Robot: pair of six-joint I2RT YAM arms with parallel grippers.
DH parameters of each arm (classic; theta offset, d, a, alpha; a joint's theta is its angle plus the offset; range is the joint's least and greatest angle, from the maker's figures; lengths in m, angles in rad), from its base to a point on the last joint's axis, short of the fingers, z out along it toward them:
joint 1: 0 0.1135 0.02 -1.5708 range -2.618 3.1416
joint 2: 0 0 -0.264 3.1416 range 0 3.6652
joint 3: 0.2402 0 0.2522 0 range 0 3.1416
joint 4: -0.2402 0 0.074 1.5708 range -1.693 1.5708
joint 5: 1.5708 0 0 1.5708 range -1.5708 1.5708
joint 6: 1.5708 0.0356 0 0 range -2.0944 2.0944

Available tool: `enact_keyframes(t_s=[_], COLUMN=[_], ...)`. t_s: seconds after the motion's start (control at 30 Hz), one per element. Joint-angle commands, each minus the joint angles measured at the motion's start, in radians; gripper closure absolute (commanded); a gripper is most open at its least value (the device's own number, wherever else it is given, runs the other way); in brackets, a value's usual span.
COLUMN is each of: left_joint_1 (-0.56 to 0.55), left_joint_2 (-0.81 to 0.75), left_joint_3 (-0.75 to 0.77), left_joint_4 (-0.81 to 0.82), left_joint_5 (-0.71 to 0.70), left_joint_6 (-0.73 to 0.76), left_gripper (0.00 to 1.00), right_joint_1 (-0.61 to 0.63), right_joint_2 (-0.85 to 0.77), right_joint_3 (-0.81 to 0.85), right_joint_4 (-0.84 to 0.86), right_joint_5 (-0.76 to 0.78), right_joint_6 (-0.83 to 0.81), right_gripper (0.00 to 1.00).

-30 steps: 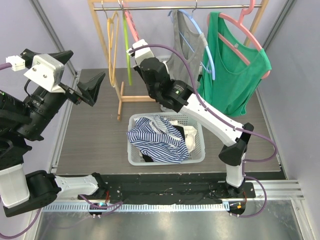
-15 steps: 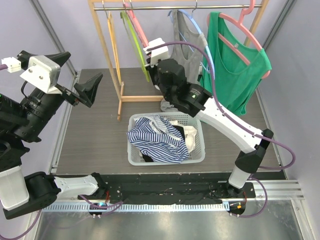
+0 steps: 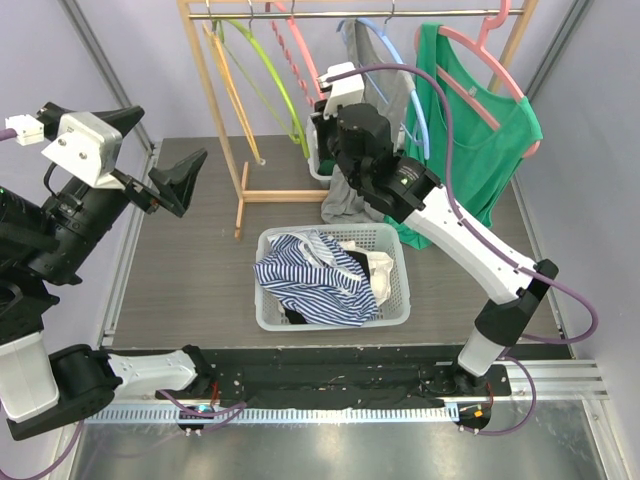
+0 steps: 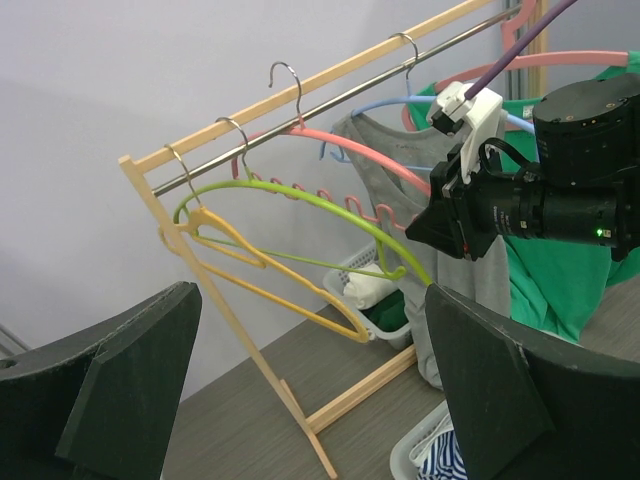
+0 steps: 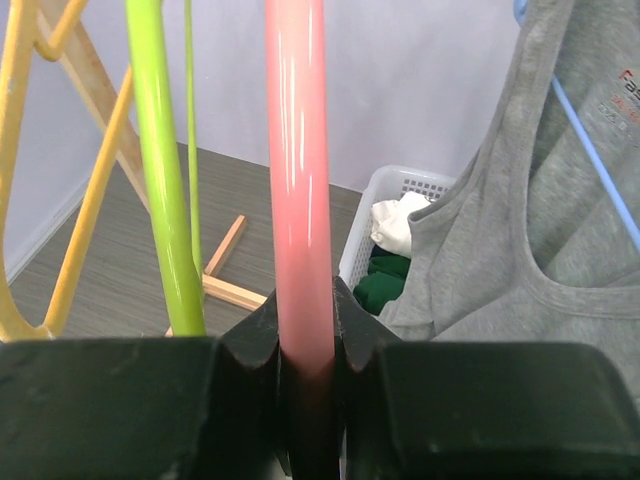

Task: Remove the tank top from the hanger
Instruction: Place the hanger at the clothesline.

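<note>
**Top view.** Clothes rack stands along the far edge of the table (image 3: 190, 270). Grey tank top (image 3: 347, 195) hangs on a blue hanger (image 3: 398, 60) near mid-rail. A green tank top (image 3: 470, 140) hangs on its own hanger toward the far-right corner. Right hand (image 3: 324, 107) is up at the rail, just left of the grey one. Left hand (image 3: 165, 140) is raised over the left edge, well apart from the rack. Laundry basket (image 3: 400, 300) sits mid-table toward the near edge, with striped cloth inside.

**Left wrist view.** Left hand is spread wide and carries nothing. Right hand meets the bare pink hanger (image 4: 360, 152) on its lower arm.

**Right wrist view.** Right hand is pressed together on the bare pink hanger's rod, pinching it. Grey tank top is just beside it to the right, not touched.

**Judgement.** The step looks like moving the bare hanger toward the garment.
- Keep its hook on the rail and shift it along without twisting.
- Let go short of the garment.
- After that, one hand should steady the blue hanger while the other peels a strap over the shoulder end.
</note>
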State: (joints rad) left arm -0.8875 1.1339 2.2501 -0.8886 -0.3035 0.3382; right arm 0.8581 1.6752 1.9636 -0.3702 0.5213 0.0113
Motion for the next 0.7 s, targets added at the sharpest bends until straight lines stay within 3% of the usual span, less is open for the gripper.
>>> enact_keyframes(t_s=[0.0, 0.43, 0.67], left_joint_1=[0.005, 0.007, 0.005], left_joint_2=[0.000, 0.012, 0.015], left_joint_3=[0.011, 0.028, 0.031], left_joint_4=[0.013, 0.007, 0.007], left_joint_5=[0.020, 0.037, 0.038], left_joint_6=[-0.016, -0.025, -0.025], left_gripper=[0.00, 0.00, 0.00], right_joint_1=[-0.014, -0.011, -0.008], right_joint_2=[-0.005, 0.024, 0.031], right_joint_3=[0.047, 0.086, 0.237], right_joint_4=[0.047, -0.090, -0.213], right_joint_5=[-0.001, -0.047, -0.047], right_joint_6=[0.036, 0.041, 0.030], right_gripper=[0.99, 0.97, 0.59])
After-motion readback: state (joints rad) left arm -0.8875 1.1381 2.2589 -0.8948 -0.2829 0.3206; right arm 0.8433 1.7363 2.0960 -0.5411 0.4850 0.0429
